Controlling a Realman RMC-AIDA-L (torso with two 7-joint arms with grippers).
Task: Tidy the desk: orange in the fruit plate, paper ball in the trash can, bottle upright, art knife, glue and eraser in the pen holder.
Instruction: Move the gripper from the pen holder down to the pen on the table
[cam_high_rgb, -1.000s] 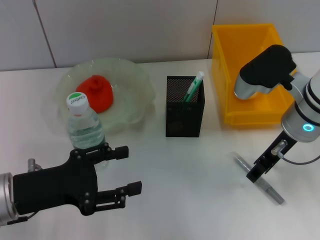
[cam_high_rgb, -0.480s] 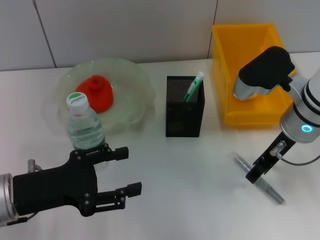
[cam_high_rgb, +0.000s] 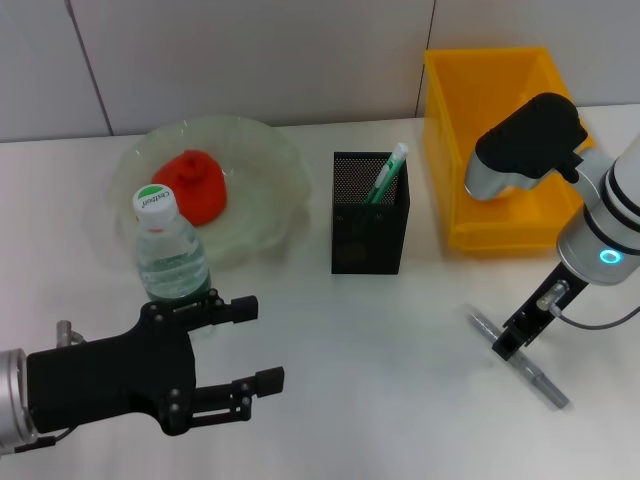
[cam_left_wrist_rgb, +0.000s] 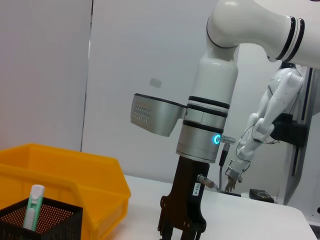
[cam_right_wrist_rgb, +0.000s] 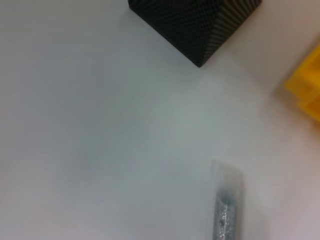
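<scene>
The robot's left black two-fingered gripper (cam_high_rgb: 250, 345) has flat, angular matte plates studded with small round screws, and slim ribbed fingers (cam_high_rgb: 225, 308). It joins a silver metal wrist cylinder (cam_high_rgb: 8, 395). The right arm has glossy white rounded segments (cam_left_wrist_rgb: 250, 22) with thin black bands at the joints, a glowing cyan ring light (cam_high_rgb: 611, 256), and a silver-grey side housing under a black cap (cam_high_rgb: 535, 125). A thin grey cable (cam_high_rgb: 600, 322) loops beside its narrow black right gripper (cam_high_rgb: 507, 343), which carries what may be a small white label.
</scene>
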